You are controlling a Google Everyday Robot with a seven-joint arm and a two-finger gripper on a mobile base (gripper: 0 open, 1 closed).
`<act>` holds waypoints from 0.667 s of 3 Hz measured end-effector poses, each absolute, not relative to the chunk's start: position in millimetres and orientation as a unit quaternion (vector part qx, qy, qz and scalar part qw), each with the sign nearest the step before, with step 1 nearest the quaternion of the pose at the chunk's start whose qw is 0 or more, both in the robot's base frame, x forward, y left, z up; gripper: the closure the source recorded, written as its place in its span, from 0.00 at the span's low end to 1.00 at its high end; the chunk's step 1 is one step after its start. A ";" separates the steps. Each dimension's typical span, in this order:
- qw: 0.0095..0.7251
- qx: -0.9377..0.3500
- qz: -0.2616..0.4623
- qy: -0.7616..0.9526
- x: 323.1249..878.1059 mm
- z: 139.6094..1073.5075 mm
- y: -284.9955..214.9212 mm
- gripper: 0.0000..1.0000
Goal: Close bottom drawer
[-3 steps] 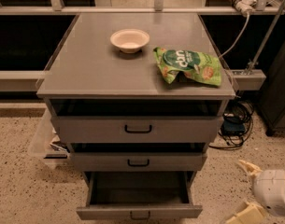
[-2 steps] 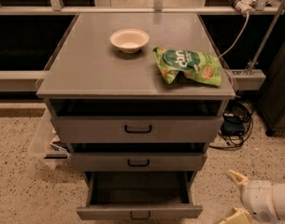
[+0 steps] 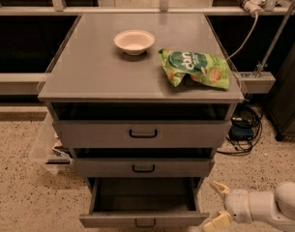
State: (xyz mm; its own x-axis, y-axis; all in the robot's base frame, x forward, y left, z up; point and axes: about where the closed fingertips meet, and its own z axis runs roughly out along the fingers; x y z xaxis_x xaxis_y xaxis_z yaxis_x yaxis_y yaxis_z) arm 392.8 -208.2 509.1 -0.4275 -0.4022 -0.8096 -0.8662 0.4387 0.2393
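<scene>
1. My claw sits low in the right corner of the view, just right of the cabinet's foot, on a white arm that enters from the right edge; its two tan fingertips are spread well apart, one above the other, with nothing between them, so I read it as open and empty
2. The lower fingertip lies just beside the right end of the bottom drawer; I cannot tell whether it touches; the upper fingertip is near the drawer's right side wall
3. The bottom drawer stands pulled well out of the cabinet; its inside is open to view and dark, and I can make out nothing in it; its slim grey front runs along the very bottom edge of the view, with a small black handle at its middle
4. Above it come the middle drawer and then the taller top drawer, each with a black handle and a dark gap over its front
5. On the grey cabinet top a pale bowl stands upright toward the back; a green snack bag lies flat to its right, near the right front corner, apart from the bowl
6. Black cables lie on the speckled floor right of the cabinet; a clear plastic bin sits against its left side
</scene>
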 end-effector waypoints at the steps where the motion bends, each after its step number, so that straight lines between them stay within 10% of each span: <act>1: 0.339 -0.399 0.375 0.765 405.0 462.2 -192.5 0.00; 2: 0.336 -0.393 0.386 0.764 403.1 449.7 -186.8 0.18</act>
